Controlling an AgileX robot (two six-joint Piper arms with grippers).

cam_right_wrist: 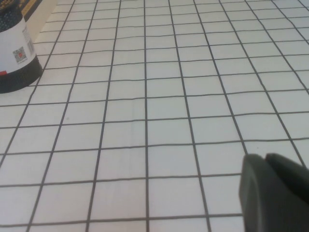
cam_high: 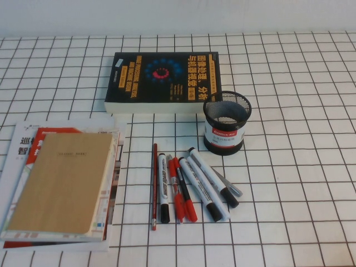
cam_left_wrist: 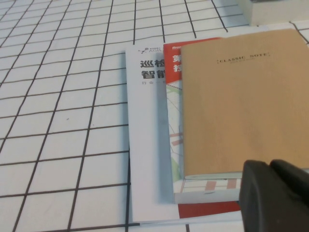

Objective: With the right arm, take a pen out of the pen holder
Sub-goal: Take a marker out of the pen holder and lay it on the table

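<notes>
Several pens (cam_high: 199, 188) lie loose on the gridded table (cam_high: 289, 183), just in front of the mesh pen holder (cam_high: 226, 122). My right gripper (cam_right_wrist: 266, 162) hovers near the holder, fingers pressed together; my left gripper (cam_left_wrist: 270, 166), likewise clenched, hangs over the notebook (cam_left_wrist: 241, 96).

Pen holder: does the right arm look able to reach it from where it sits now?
Probably yes. The right gripper, shut, hangs low over checked cloth to the right of the pen holder, nothing standing between them. The holder's open top faces up. The left gripper hangs over the notebook, well clear.
</notes>
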